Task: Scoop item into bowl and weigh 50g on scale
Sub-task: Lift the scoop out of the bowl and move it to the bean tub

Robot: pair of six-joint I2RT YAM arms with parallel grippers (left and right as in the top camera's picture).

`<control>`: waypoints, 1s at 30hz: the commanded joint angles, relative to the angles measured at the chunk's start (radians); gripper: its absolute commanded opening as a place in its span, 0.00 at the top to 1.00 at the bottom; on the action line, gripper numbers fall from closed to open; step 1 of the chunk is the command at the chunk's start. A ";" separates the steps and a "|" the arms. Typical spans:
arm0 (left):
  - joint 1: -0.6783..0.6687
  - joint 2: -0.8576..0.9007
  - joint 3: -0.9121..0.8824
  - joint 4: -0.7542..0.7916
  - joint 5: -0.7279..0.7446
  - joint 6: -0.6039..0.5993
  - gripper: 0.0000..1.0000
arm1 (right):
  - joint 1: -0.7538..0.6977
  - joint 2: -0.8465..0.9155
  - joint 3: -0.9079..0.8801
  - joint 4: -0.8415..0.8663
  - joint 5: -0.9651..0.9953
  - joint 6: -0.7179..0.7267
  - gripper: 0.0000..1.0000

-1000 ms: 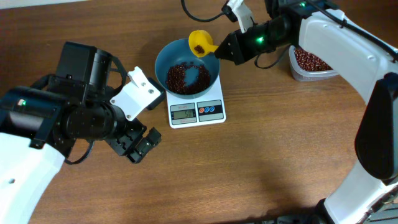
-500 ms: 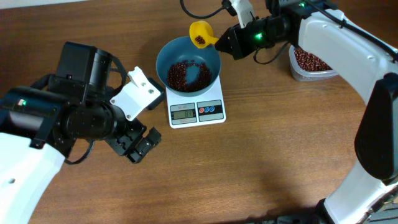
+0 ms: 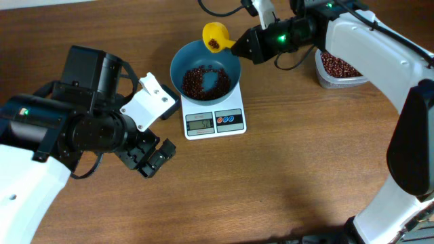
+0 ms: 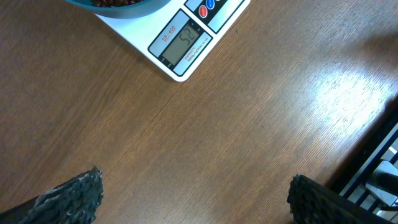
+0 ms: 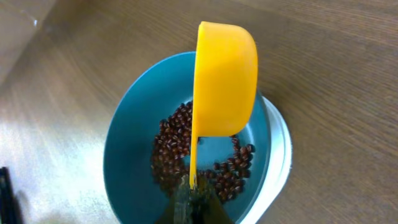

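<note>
The blue bowl (image 3: 204, 76) stands on the white scale (image 3: 215, 120) and holds a heap of reddish-brown beans (image 3: 198, 83). My right gripper (image 3: 245, 46) is shut on the handle of a yellow scoop (image 3: 215, 36), held above the bowl's far rim with a few beans in it. In the right wrist view the scoop (image 5: 224, 81) hangs over the bowl (image 5: 127, 143) and beans (image 5: 177, 152). My left gripper (image 3: 150, 158) is open and empty over bare table, left of the scale. The scale display (image 4: 182, 43) shows in the left wrist view.
A clear tub (image 3: 337, 69) of beans stands at the back right, behind my right arm. A white part of the left arm (image 3: 150, 103) sits close to the bowl's left side. The table edge shows in the left wrist view (image 4: 367, 155).
My right gripper has lifted the scoop up and back, from inside the bowl's far right rim to above its far edge. The left arm has not moved.
</note>
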 commanded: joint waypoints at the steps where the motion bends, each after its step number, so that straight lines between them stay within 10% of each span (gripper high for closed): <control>1: -0.002 0.002 0.000 0.002 -0.003 0.013 0.01 | 0.005 -0.002 0.018 0.003 -0.092 0.017 0.96; 13: -0.002 0.002 0.000 0.002 -0.003 0.013 0.01 | -0.084 -0.002 0.019 0.003 -0.208 0.090 0.96; 20: -0.002 0.002 0.000 0.002 -0.003 0.013 0.01 | -0.374 -0.002 0.019 -0.025 -0.309 0.140 0.96; 30: -0.002 0.002 0.000 0.002 -0.003 0.013 0.01 | -0.764 -0.002 0.019 -0.564 0.063 -0.105 0.96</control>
